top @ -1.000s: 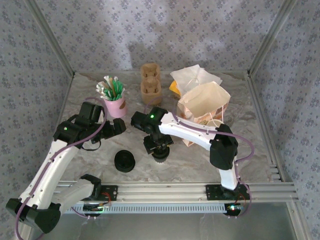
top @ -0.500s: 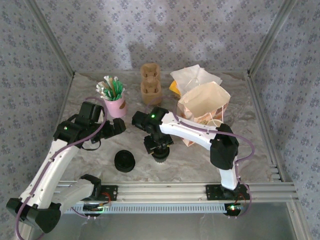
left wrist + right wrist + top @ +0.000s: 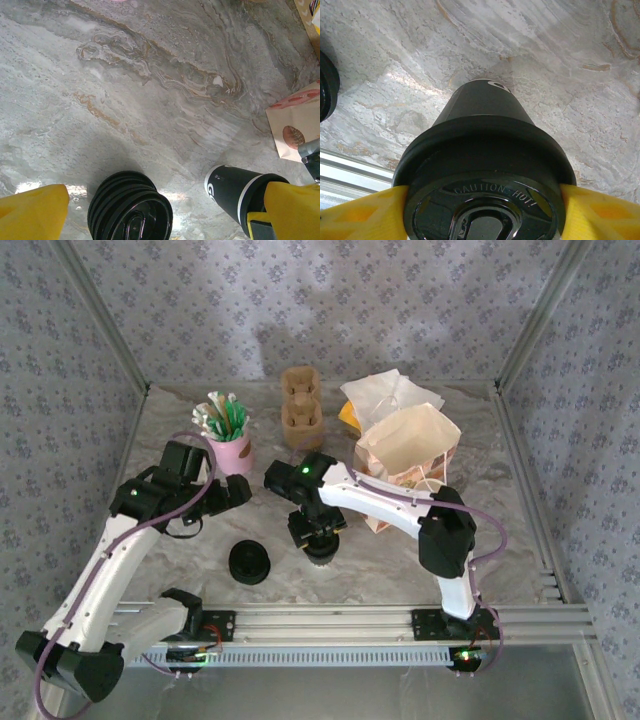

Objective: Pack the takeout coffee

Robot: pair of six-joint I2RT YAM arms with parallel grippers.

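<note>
Lid stack (image 3: pixel 131 207) flanks the takeout coffee (image 3: pixel 235 192) left, paper bag (image 3: pixel 410 455) right.

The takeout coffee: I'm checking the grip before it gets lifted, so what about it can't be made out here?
Top external: the takeout coffee sits almost wholly under the right gripper.
Right wrist: the bottom edge cuts off the lid's near part; the cup's base is behind its own body.
Left wrist: that arm's own yellow finger covers its top.
</note>
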